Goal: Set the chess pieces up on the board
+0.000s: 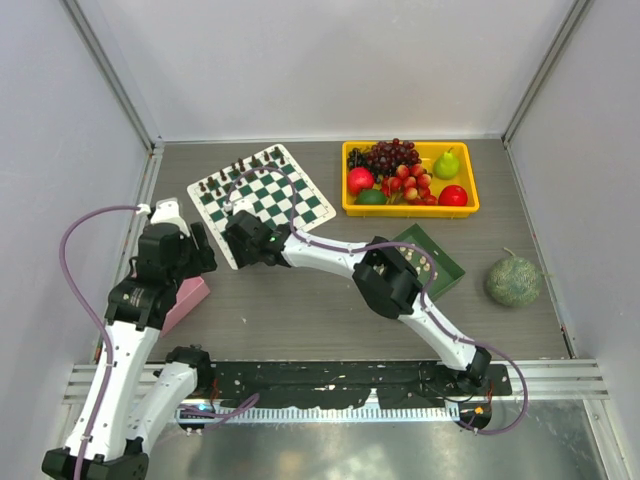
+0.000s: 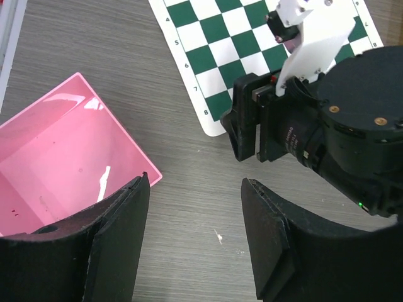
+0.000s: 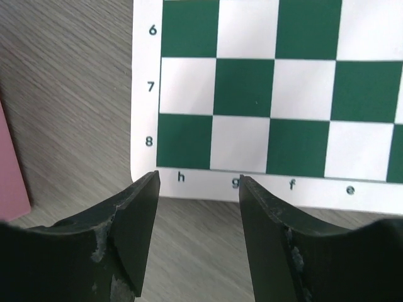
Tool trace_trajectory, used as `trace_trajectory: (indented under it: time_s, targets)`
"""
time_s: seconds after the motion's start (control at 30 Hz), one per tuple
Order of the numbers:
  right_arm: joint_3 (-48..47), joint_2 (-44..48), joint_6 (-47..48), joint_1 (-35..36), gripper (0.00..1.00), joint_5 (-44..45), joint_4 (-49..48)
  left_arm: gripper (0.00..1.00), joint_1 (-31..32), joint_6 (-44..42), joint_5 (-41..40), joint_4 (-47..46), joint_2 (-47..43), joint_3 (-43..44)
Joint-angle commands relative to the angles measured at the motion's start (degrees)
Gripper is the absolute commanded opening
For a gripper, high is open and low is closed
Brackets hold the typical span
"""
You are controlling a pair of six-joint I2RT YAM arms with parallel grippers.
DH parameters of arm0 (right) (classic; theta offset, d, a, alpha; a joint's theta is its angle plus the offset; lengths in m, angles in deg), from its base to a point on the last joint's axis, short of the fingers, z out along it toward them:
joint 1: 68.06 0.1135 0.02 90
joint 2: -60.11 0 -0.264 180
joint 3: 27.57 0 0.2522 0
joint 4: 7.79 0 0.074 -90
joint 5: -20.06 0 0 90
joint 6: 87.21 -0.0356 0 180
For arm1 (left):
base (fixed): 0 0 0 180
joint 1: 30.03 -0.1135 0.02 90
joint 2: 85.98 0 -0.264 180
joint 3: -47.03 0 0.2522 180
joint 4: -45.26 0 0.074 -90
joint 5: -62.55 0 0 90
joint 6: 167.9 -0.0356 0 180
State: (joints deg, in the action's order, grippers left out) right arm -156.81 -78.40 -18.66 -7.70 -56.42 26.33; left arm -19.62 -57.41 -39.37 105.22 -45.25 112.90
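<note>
While both tools stand released, you are holding nothing in either. Your left tool (image 2: 195,184) hangs over the bare bench (image 2: 94,56) near its left edge. Its two black fingers (image 2: 119,233) are apart, with only wood grain between them. A pink tray (image 2: 56,163) lies just beside the left finger and is cut off by the picture's edge.

Your right tool (image 3: 198,179) hovers at the near corner of the board (image 3: 277,88). Its jaws are also parted and empty, with the tips over the white border by the letters h and g.

From above, the board (image 1: 262,200) lies turned at an angle toward the bench's far left corner. The right arm (image 1: 330,255) hides the board's near corner. A row of dark pieces (image 1: 255,160) lines the board's far left edge, too small to tell apart.

You will find the cream chess pieces (image 1: 424,262) only as pale specks on a dark green tray (image 1: 447,262) in the bench's right half. The arm's elbow covers much of that tray, so the pieces cannot be counted.

A yellow bin (image 1: 410,211) of fruit sits at the far right, and a netted melon (image 1: 513,281) lies by the right edge.
</note>
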Motion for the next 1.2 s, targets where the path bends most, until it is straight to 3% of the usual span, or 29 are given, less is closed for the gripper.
trace_trajectory:
  time_s: [0.0,0.63,1.17]
  targets:
    - [-6.1,-2.8,1.9,0.5,0.58,-0.3,2.8,0.65,-0.9,-1.4,0.7,-0.1,-0.6,0.5]
    - [-10.4,-7.2,3.5,2.5,0.38,4.4,8.0,0.64,-1.8,-1.6,0.4,0.6,-4.4,2.1]
    - [-1.0,-3.3,-0.8,4.0,0.37,3.7,4.6,0.65,-1.9,-1.1,0.7,1.1,-5.0,1.8]
